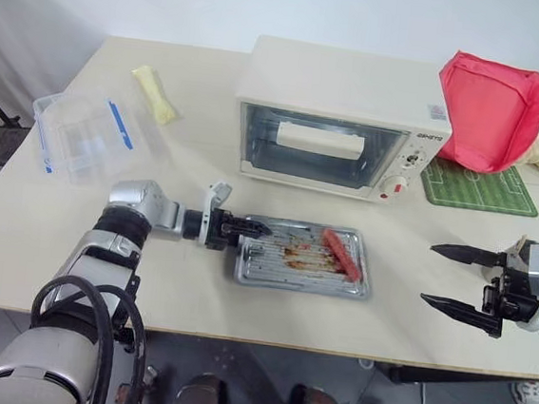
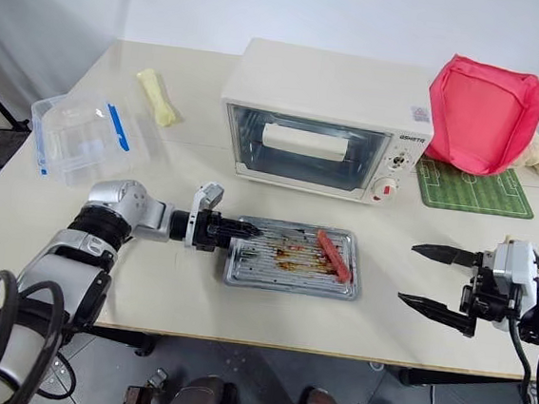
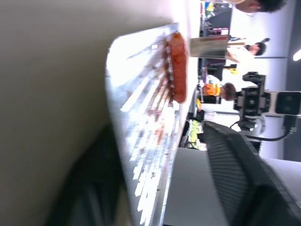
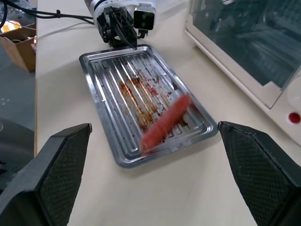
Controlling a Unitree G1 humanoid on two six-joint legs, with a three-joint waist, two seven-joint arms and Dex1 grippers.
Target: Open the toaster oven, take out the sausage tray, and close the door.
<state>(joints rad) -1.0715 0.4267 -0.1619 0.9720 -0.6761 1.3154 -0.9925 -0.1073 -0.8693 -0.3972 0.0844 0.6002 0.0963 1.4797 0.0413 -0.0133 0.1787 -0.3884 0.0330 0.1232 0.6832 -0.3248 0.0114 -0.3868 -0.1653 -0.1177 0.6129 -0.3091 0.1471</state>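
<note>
The cream toaster oven (image 1: 339,80) stands at the back of the table, and its glass door (image 1: 317,154) looks closed. In front of it the silver sausage tray (image 1: 282,272) lies flat on the table, with the red sausage (image 1: 339,252) near its right end. My left gripper (image 1: 265,228) is at the tray's left short edge. In the left wrist view its fingers (image 3: 235,179) stand apart on either side of the rim (image 3: 141,122), open. My right gripper (image 1: 429,272) hovers wide open to the right of the tray, holding nothing.
A clear plastic box with blue clips (image 1: 80,131) and a yellow cloth-like item (image 1: 156,94) lie at the back left. A red fabric cover (image 1: 493,109) rests on a green mat (image 1: 481,189) to the right of the oven. The table's front edge runs just below the tray.
</note>
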